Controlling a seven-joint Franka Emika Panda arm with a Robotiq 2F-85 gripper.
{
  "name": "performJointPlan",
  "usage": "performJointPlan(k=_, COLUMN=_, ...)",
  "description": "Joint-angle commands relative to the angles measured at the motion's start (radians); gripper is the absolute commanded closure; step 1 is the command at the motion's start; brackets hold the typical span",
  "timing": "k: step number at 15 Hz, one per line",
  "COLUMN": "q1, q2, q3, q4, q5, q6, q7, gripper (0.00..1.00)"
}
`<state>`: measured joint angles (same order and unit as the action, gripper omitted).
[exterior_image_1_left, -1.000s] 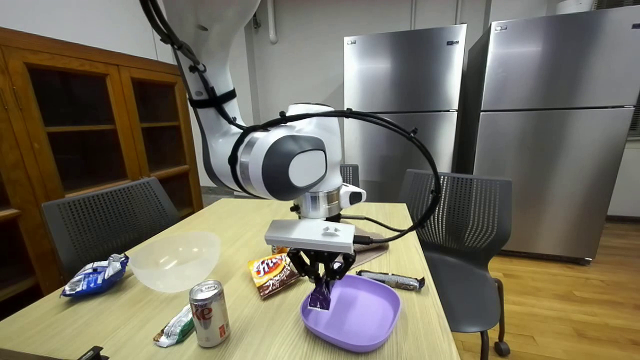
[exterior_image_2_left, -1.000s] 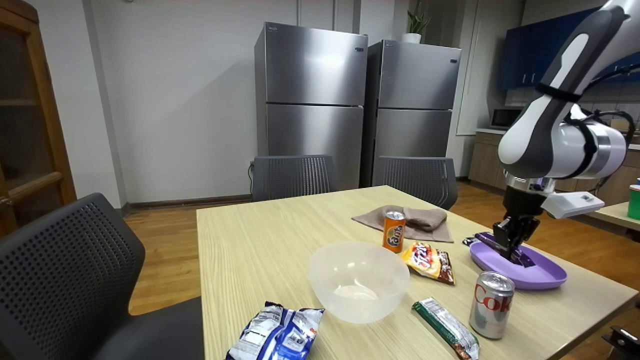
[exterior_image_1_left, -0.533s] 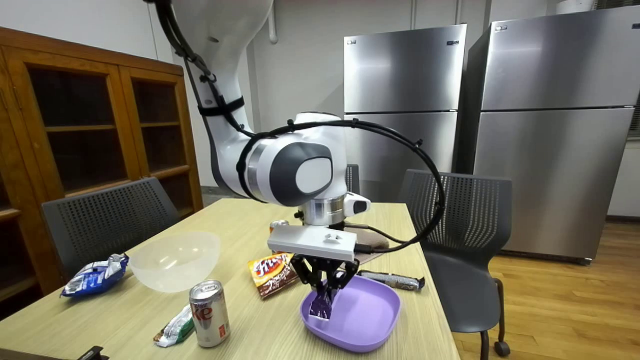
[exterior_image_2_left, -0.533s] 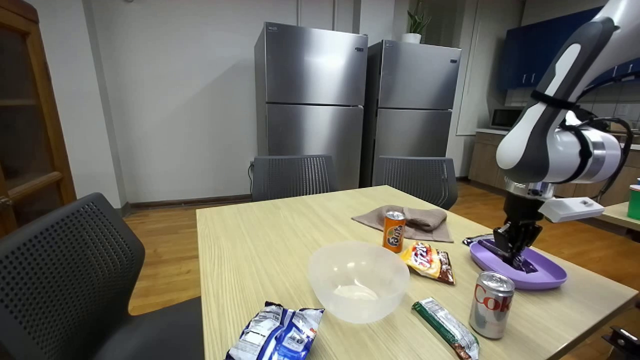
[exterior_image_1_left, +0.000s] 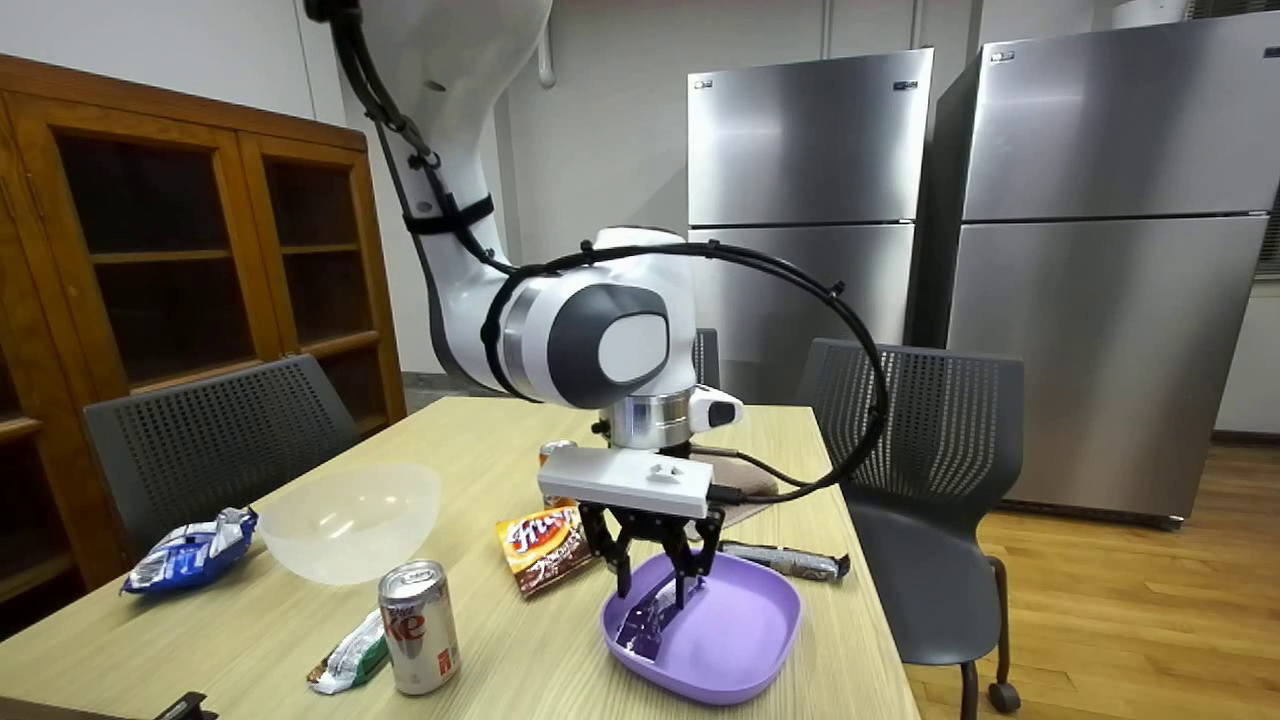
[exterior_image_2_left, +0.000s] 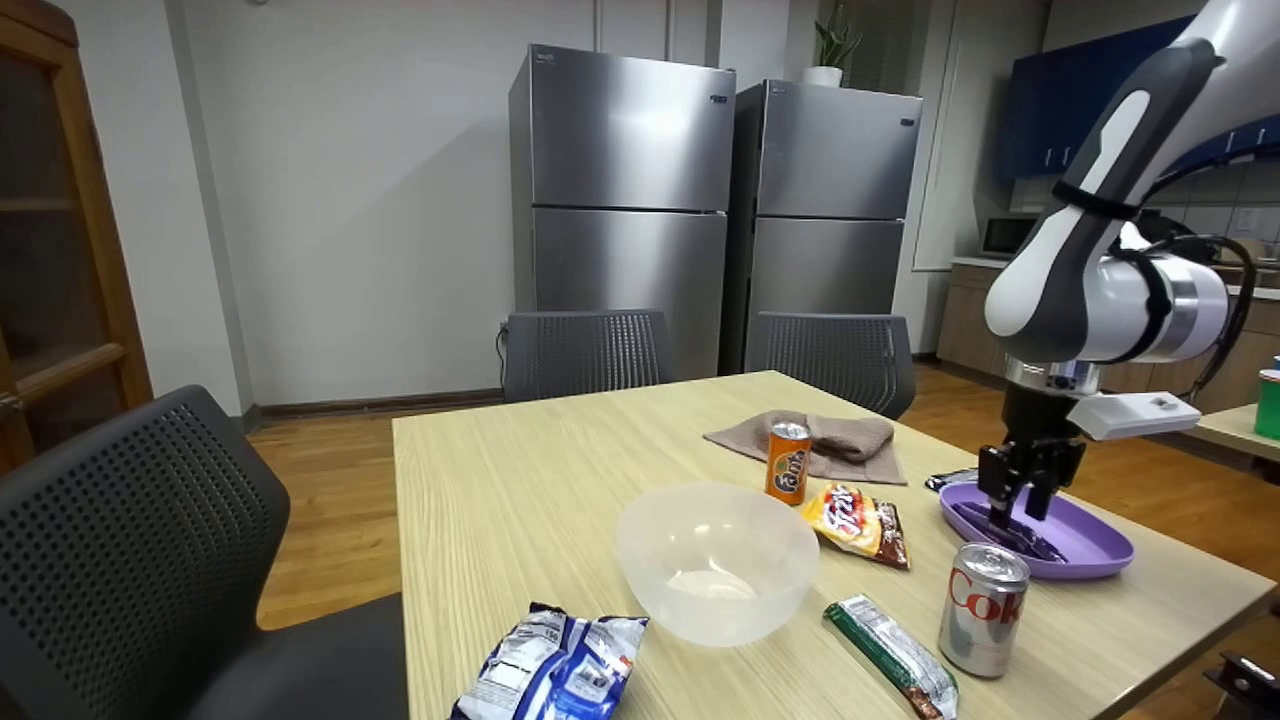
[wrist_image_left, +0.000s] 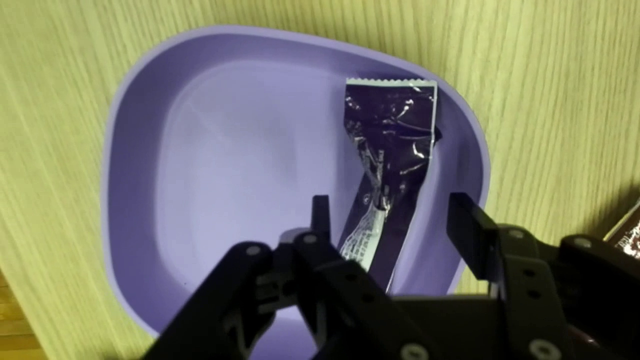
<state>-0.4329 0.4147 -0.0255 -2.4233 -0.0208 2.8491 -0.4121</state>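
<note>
My gripper (exterior_image_1_left: 653, 592) is open and empty just above a dark purple wrapped bar (exterior_image_1_left: 642, 632). The bar lies in a purple plate (exterior_image_1_left: 735, 640), along one side of it. In the wrist view the bar (wrist_image_left: 395, 145) lies between the open fingers (wrist_image_left: 387, 212), apart from both, and its near end is hidden behind the gripper. One finger is over the plate's floor (wrist_image_left: 225, 150), the other near its rim. In an exterior view the gripper (exterior_image_2_left: 1020, 512) is above the plate (exterior_image_2_left: 1100, 548) too.
Beside the plate lie another dark wrapped bar (exterior_image_1_left: 790, 560) and a yellow-brown snack bag (exterior_image_1_left: 543, 545). A Diet Coke can (exterior_image_2_left: 985, 610), green bar (exterior_image_2_left: 893, 655), translucent bowl (exterior_image_2_left: 717, 565), blue bag (exterior_image_2_left: 560, 665), orange Fanta can (exterior_image_2_left: 788, 462) and brown cloth (exterior_image_2_left: 850, 445) are also on the table.
My gripper was shut on the purple bar and lowered slightly with it. It has now opened, and the bar lies flat in the plate.
</note>
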Motion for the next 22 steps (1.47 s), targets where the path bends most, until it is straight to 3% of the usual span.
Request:
performJointPlan(k=1, q1=0.031, q2=-0.075, q3=-0.043, q4=0.003, q5=0.005, q6=-0.079, q7=0.038, gripper=0.07)
performJointPlan(k=2, q1=0.036, q2=-0.083, q3=-0.053, q4=0.009, q5=0.007, q6=-0.089, q7=0.047, gripper=0.01)
performJointPlan(k=8, q1=0.052, q2=-0.089, q3=-0.111, q4=0.089, q5=0.015, q6=-0.166, q7=0.098, gripper=0.0)
performJointPlan(k=9, q1=0.046, q2=-0.072, q3=-0.105, q4=0.065, q5=0.011, q6=-0.113, q7=0.066, gripper=0.0)
performJointPlan(k=17, q1=0.048, q2=-0.064, q3=-0.108, q4=0.069, q5=0.009, q6=-0.114, q7=0.068, gripper=0.0)
performJointPlan(k=22, q1=0.095, q2=0.005, q3=-0.123, q4=0.169, q5=0.04, q6=-0.18, q7=0.229, gripper=0.0)
